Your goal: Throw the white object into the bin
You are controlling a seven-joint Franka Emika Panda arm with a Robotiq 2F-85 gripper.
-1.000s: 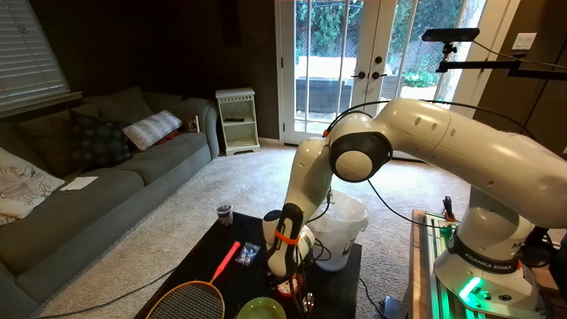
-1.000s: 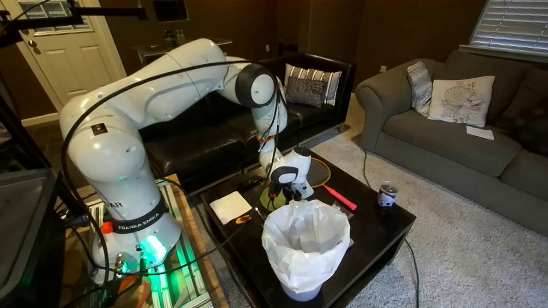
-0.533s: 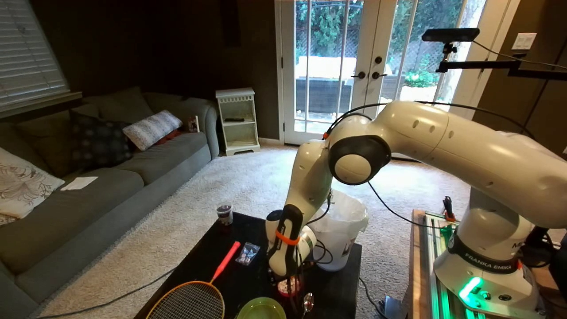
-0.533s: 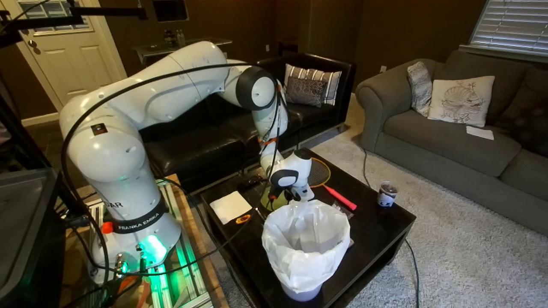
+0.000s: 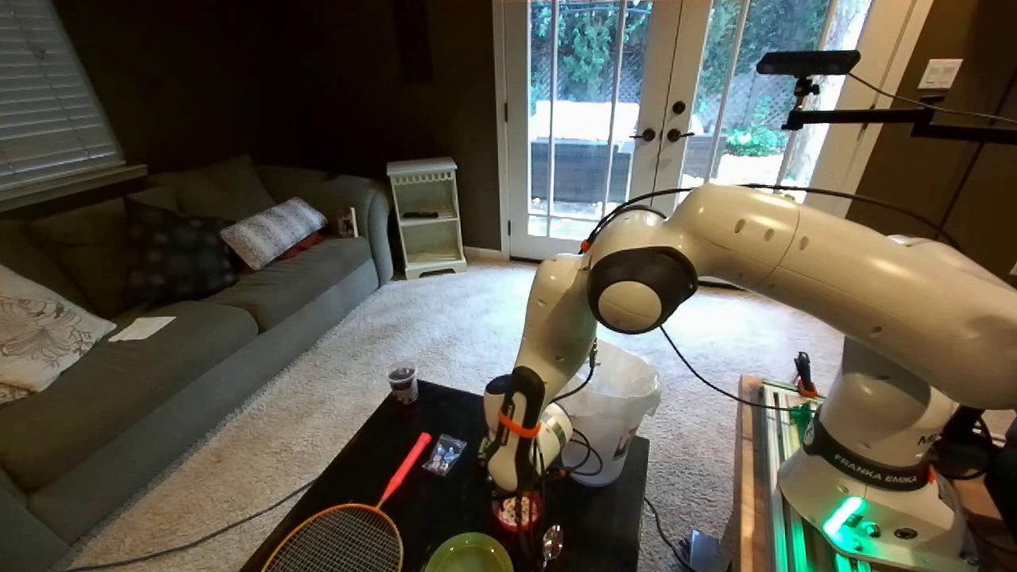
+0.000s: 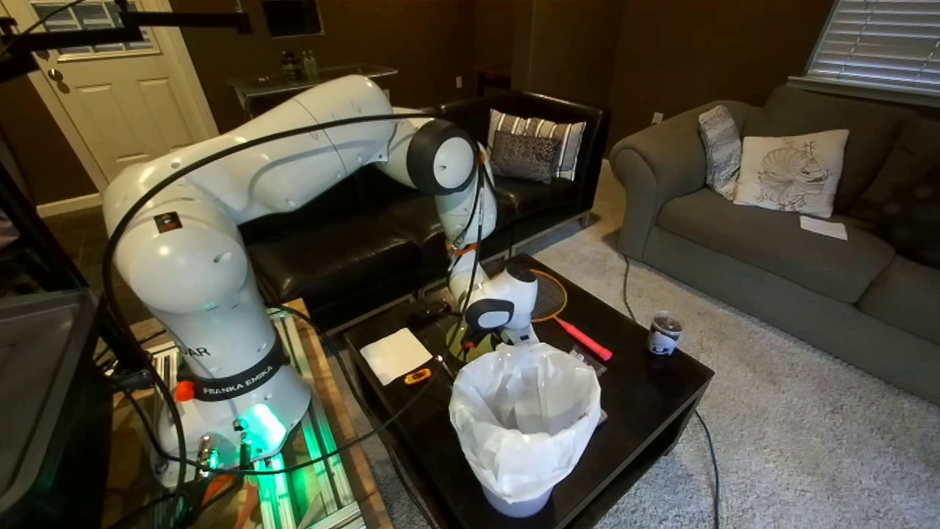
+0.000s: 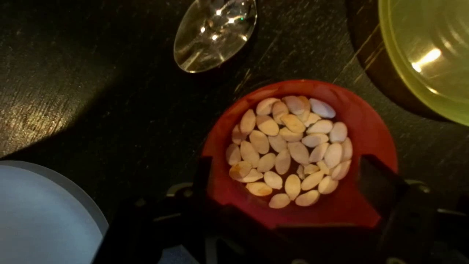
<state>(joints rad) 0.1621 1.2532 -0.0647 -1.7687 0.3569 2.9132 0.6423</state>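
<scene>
The bin is a white bucket with a crinkled white liner. It stands upright on the dark table in both exterior views, and its pale side shows at the lower left of the wrist view. A red bowl with several pale, whitish seeds sits beside the bin; it also shows in an exterior view. Apart from the seeds, no other white object is near the jaws. My gripper is open above the bowl, one finger over each side, holding nothing. Its fingertips are hidden in one exterior view.
A green bowl and a clear shiny spoon lie close to the red bowl. A racket, a small packet, a cup, a white sheet and a yellow tool are on the table.
My arm and gripper have moved slightly lower and a little toward the bin over the last second. The bin, bowls and other table items have not moved.
</scene>
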